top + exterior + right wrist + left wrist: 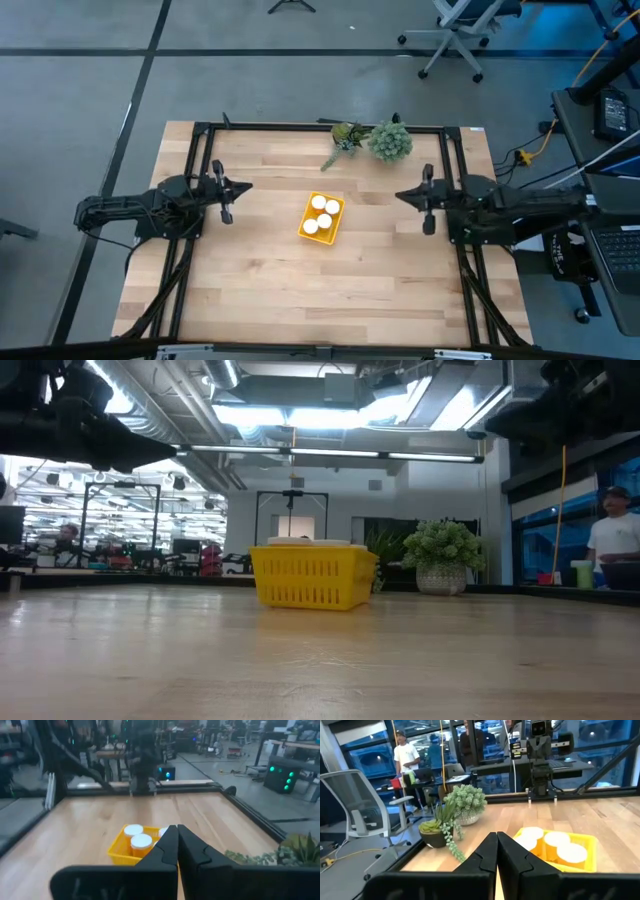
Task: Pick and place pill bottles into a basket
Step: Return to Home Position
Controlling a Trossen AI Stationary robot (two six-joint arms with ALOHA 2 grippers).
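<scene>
High view, room: basket [304, 229] mid-table holding the pill bottles [318, 203]; bare table [300, 290] all round; plants [388, 141] at far edge.
High view, arms: left gripper [245, 186] and right gripper [401, 195] level, at opposite sides, well apart from basket.
Low view: basket flat on table.
Left wrist view: fingers [481, 862] pressed together, empty.
Right wrist view: fingers [163, 853] pressed together, empty.

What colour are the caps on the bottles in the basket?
White caps, clearest in the left wrist view.

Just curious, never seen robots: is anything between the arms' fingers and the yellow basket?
Nothing visible: bare wood lies between the left arm's fingers, the right arm's fingers and the basket; the plants sit aside.
</scene>
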